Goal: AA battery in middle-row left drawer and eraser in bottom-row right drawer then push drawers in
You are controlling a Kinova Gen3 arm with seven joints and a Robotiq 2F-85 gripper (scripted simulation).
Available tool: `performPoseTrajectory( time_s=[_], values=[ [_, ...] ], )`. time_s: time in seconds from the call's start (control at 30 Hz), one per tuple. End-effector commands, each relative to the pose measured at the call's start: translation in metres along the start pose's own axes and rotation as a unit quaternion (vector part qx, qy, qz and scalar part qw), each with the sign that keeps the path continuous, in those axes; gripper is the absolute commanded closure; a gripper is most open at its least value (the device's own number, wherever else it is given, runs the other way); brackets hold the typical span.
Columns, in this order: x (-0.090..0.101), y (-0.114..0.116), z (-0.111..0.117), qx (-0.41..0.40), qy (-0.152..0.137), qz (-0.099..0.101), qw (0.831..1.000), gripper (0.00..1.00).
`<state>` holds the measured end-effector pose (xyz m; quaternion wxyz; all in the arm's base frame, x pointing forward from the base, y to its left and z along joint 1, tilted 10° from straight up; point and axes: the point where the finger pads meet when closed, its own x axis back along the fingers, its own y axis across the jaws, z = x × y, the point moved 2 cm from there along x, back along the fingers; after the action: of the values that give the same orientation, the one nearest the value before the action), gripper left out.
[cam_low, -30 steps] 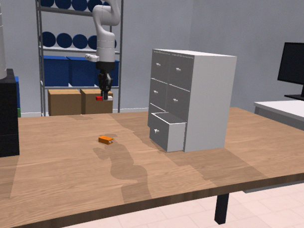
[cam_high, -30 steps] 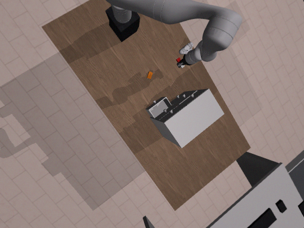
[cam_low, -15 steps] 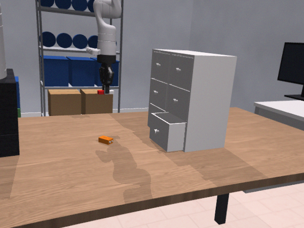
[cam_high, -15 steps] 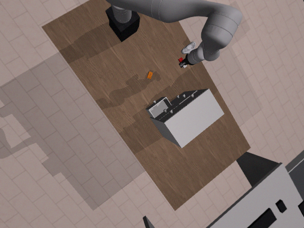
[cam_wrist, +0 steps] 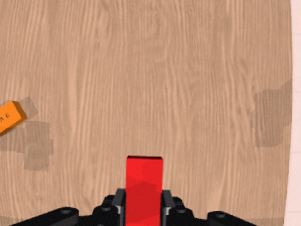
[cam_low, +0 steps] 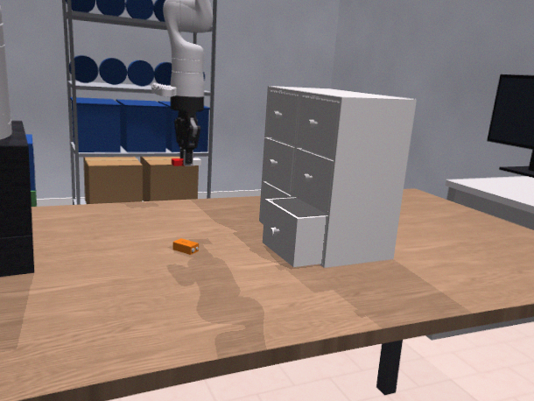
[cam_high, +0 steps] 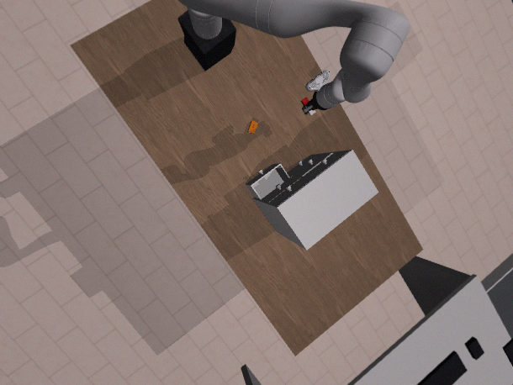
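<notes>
A: Fingers first; what have they got?
B: The gripper (cam_high: 308, 110) (cam_low: 188, 163) (cam_wrist: 143, 202) is closed on the eraser (cam_high: 305, 101) (cam_low: 177, 162) (cam_wrist: 144, 183), red sleeve on one side, white end on the other; it hangs in the air out before the chest (cam_high: 328, 199) (cam_low: 365, 175), off toward the chest's left side.
A: Target?
B: The bottom right drawer (cam_high: 269, 185) (cam_low: 310, 241), standing out of the chest's front; the opening shows in the top view, and I judge it wide enough.
A: Method for the carry?
B: Keep the grip firm and the height up; travel across the chest's front, well off the knobs; line the eraser's long side up with the tray; centre over the part outside the chest, lower near the rim, then release; pressing on the loose tray could make it droop.
A: Farther out?
B: An orange block (cam_high: 252, 127) (cam_low: 186, 246) (cam_wrist: 9, 118) with two terminals lies in front of the chest; not an AA by its shape, so leave it and pass above; I cannot see the AA battery, and the middle left drawer (cam_low: 280, 177) looks shut.
A: After release?
B: Rise straight, then push the drawer's front squarely and gently, so the chest does not shift.

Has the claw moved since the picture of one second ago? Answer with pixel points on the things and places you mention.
Yes. In the exterior view, the claw (cam_high: 308, 109) (cam_low: 188, 162) (cam_wrist: 143, 202) now appears higher against the right cardboard box (cam_low: 171, 184) behind it.
</notes>
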<state>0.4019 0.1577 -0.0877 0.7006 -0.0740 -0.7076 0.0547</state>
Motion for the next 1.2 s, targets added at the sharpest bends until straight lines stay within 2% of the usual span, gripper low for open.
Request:
performPoseTrajectory(
  time_s=[0.0,0.7,1.17],
  values=[
    [0.0009,0.0008,0.0,0.001,-0.002,0.0,1.0,0.81],
    [0.0007,0.0008,0.0012,0.001,-0.021,0.0,1.0,0.81],
    [0.0001,0.0008,0.0028,0.001,-0.048,0.0,0.999,0.81]
  ],
)
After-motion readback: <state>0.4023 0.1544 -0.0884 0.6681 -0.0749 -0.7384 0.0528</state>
